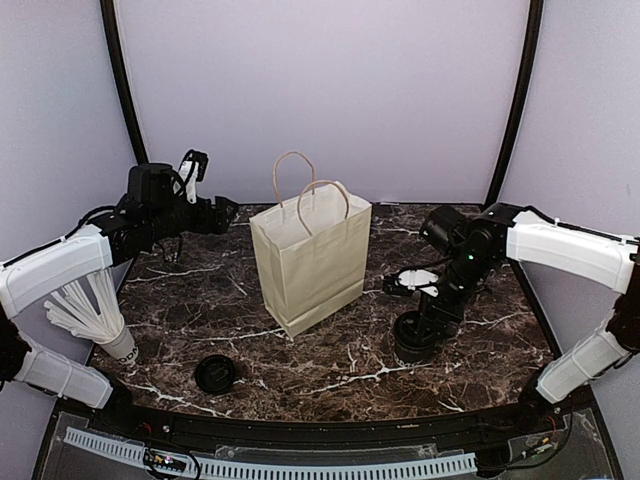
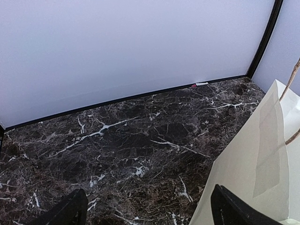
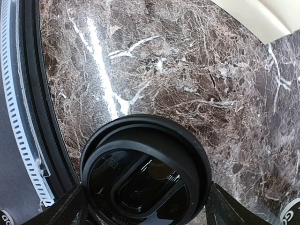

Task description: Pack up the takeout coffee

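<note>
The takeout coffee (image 1: 413,345), a black cup with a black lid, stands on the marble table right of the bag. In the right wrist view its lid (image 3: 140,159) fills the space between my fingers. My right gripper (image 1: 416,328) points down over it, open, with one finger on each side of the lid. I cannot tell if they touch it. The cream paper bag (image 1: 310,255) stands open and upright at the table's middle. My left gripper (image 1: 228,211) is open and empty, raised at the back left, with the bag's side (image 2: 262,159) to its right.
A loose flat black lid (image 1: 215,373) lies near the front left. A cup of white straws (image 1: 108,330) stands at the left edge. The bag's twine handles (image 1: 310,190) stick up. The table's front rim (image 3: 33,117) is close to the coffee.
</note>
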Controlling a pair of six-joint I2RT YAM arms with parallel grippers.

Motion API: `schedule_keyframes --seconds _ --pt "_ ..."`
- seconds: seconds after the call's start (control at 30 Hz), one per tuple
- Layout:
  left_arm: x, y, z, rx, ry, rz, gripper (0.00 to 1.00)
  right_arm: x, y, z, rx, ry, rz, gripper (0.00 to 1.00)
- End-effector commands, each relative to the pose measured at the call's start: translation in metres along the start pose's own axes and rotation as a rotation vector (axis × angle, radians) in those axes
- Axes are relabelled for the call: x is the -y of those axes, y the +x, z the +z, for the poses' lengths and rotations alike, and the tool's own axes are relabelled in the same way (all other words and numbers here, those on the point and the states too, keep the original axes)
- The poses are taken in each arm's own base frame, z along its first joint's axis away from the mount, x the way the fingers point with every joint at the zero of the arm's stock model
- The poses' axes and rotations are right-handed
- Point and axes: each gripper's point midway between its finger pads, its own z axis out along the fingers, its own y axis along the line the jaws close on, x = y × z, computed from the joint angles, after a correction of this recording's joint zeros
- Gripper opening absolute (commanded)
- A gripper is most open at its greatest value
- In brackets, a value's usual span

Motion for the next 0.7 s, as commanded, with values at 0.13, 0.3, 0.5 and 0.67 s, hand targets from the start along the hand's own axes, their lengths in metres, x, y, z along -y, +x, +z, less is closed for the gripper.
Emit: schedule_keyframes --seconds 0.13,0.3,0.5,0.67 --pt "0.003 -0.014 -0.005 0.025 0.024 -0.012 0.94 0.032 0.004 -0.012 -0.098 0.155 -0.131 0.91" --pt "0.004 -0.015 -0.006 0.027 0.028 -0.012 0.94 0.047 0.005 -0.021 -0.106 0.204 -0.127 0.93" --pt "0.005 -0.015 -0.007 0.027 0.034 -0.017 0.94 0.052 0.001 -0.025 -0.084 0.216 -0.112 0.95" --pt "0.005 -0.016 -0.008 0.029 0.035 -0.015 0.94 0.035 -0.010 -0.033 -0.011 0.143 -0.080 0.95"
